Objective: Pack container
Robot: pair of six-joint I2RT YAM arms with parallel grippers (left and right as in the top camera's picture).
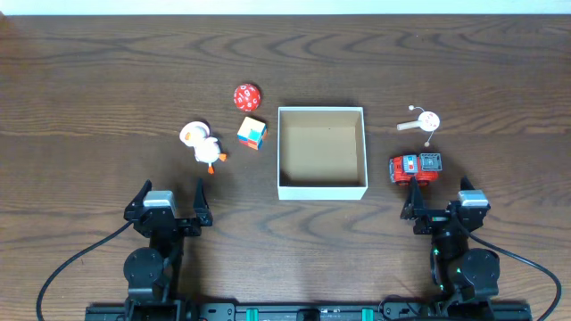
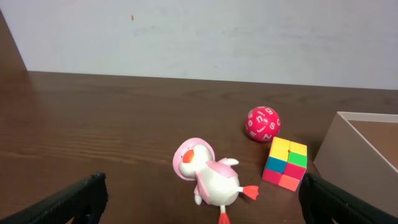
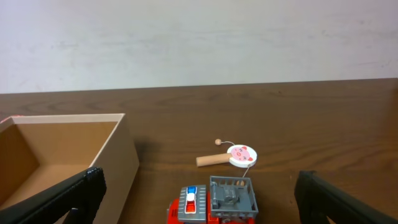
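Note:
The container (image 1: 322, 191) is a square shallow box with white walls and a tan inside, empty, at the table's middle; its wall shows in the left wrist view (image 2: 348, 146) and right wrist view (image 3: 118, 155). A white and pink duck toy (image 1: 203, 144) (image 2: 208, 177), a red ball (image 1: 247, 95) (image 2: 262, 123) and a coloured cube (image 1: 252, 132) (image 2: 286, 163) lie left of it. A red and grey truck (image 1: 415, 167) (image 3: 217, 202) and a pig-faced rattle drum (image 1: 421, 120) (image 3: 233, 155) lie right of it. My left gripper (image 1: 169, 203) (image 2: 202, 202) and right gripper (image 1: 443, 203) (image 3: 199, 199) are open and empty.
Dark wood table (image 1: 107, 89) with a pale wall behind it. Black cables run from both grippers towards the front edge.

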